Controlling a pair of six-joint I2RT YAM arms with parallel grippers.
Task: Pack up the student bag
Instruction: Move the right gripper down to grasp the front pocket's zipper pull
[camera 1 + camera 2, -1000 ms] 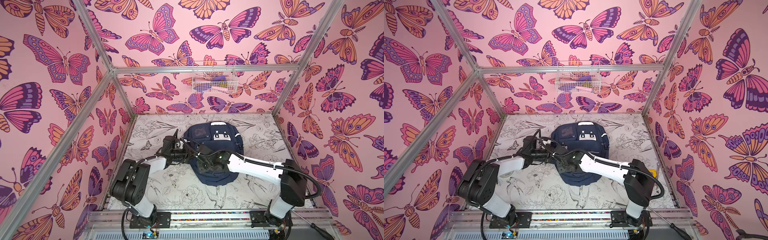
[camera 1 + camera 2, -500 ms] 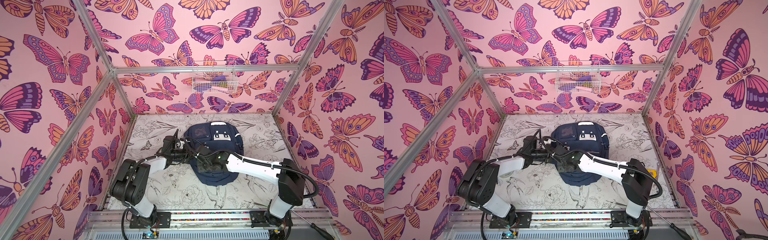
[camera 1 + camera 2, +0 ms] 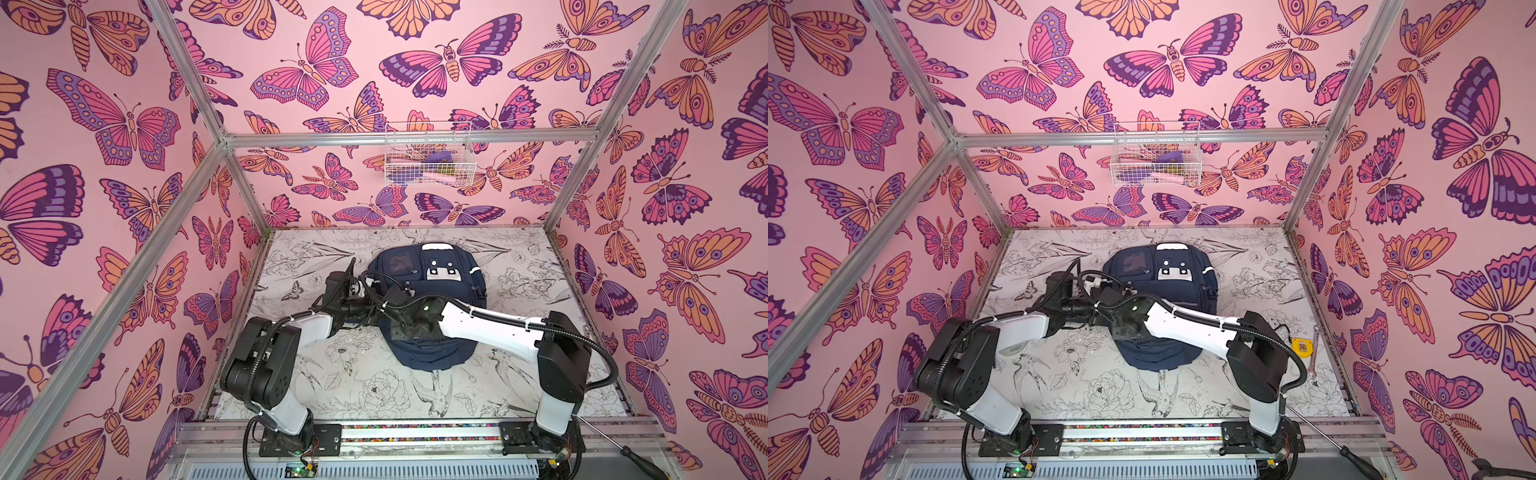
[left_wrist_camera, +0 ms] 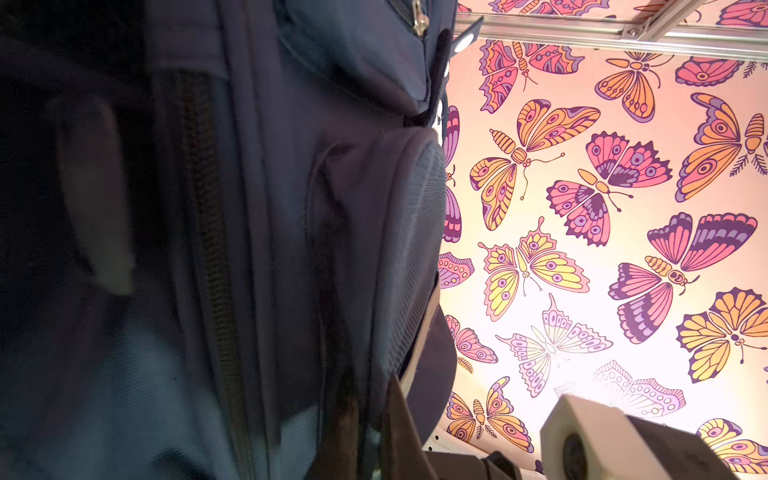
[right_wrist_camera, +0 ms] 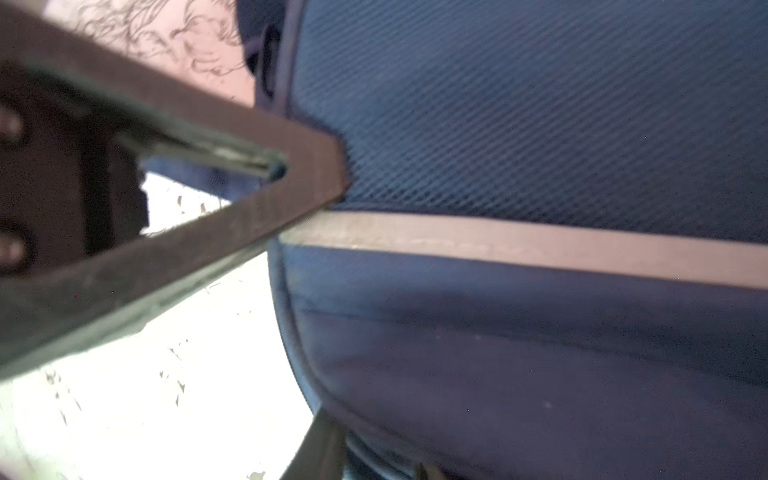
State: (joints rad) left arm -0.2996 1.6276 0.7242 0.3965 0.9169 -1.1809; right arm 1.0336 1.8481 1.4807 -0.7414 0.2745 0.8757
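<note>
The bag (image 3: pixel 453 286) lay flat in the middle of the table (image 3: pixel 519 257), and packing looked barely begun, with nothing visibly going in. The left gripper (image 3: pixel 359 289) was clamped shut at its edge. The right gripper (image 5: pixel 316 174) had its fingers apart at the bag's edge.

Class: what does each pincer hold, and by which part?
Right pincer has its fingers apart at the navy backpack's edge, with no hold to be seen. Left pincer is shut; its hold cannot be told.
</note>
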